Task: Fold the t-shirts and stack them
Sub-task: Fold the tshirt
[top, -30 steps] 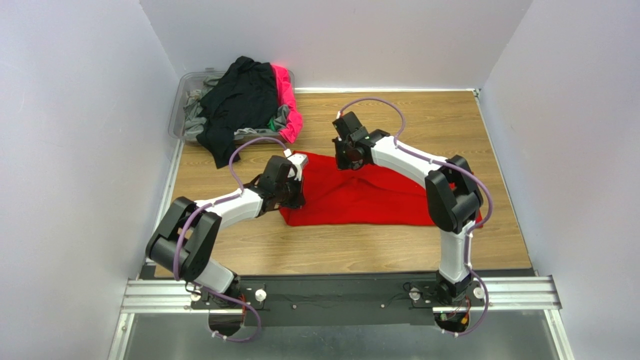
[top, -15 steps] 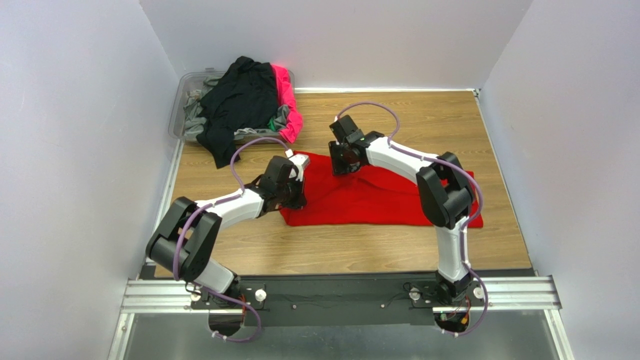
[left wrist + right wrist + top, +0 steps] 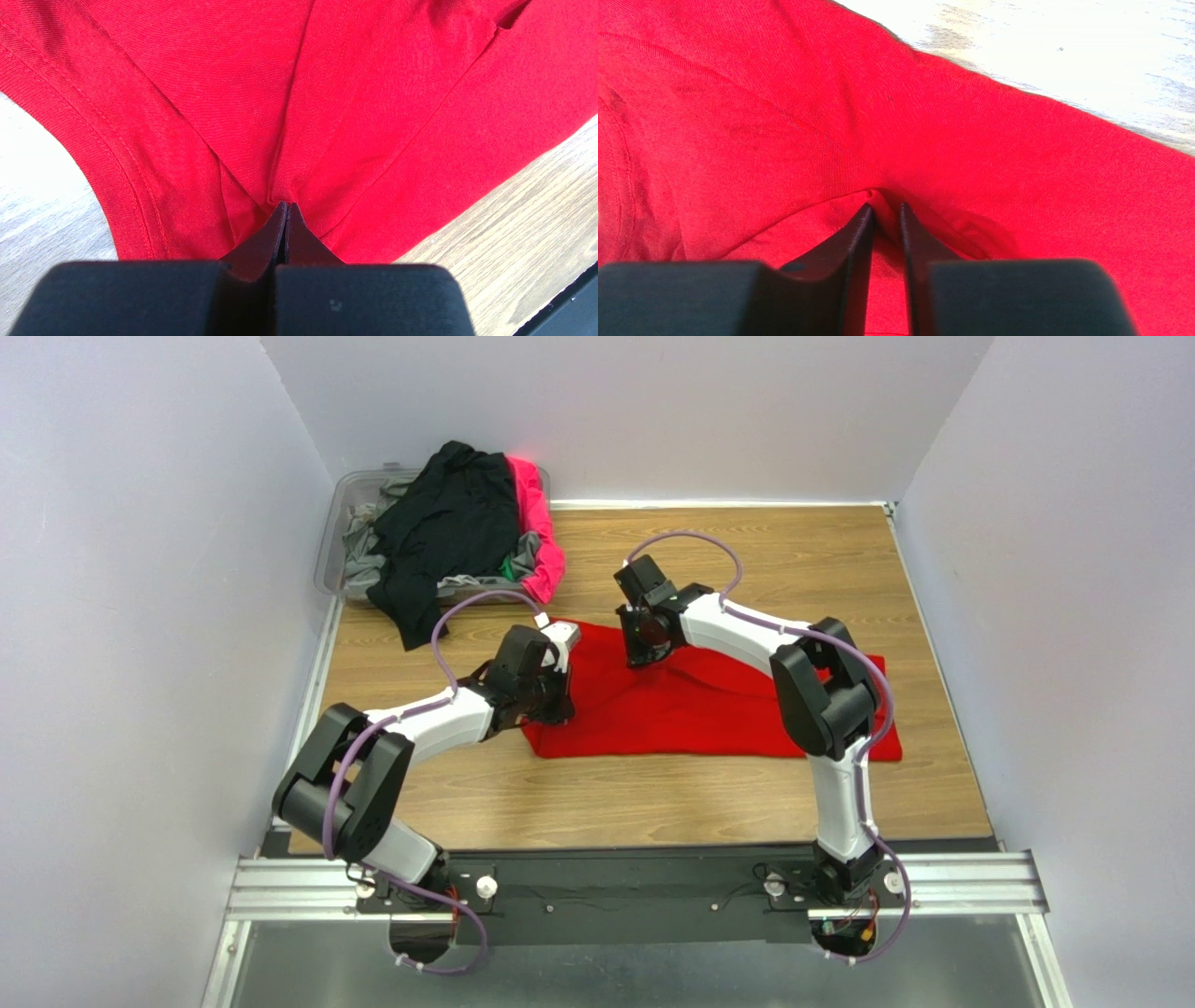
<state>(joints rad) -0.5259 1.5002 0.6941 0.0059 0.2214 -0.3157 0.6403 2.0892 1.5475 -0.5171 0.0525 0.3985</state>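
Right arm's elbow has swung left since a second ago, though it lies across the shirt's right half. Count: one red t-shirt [image 3: 673, 711] flat on the table [image 3: 786, 560]. At least four more are heaped in a clear bin [image 3: 341, 511] at far left — black shirt [image 3: 449, 518], pink shirt [image 3: 533, 511], grey shirt [image 3: 368, 560], green shirt [image 3: 508, 564]. Left jaws shut, pinching a fold at the red t-shirt's left edge. Right jaws narrow — a ridge of cloth well in from its far edge caught between them.

Plain bright red t-shirt [image 3: 673, 714], brown wood-grain table [image 3: 786, 560].
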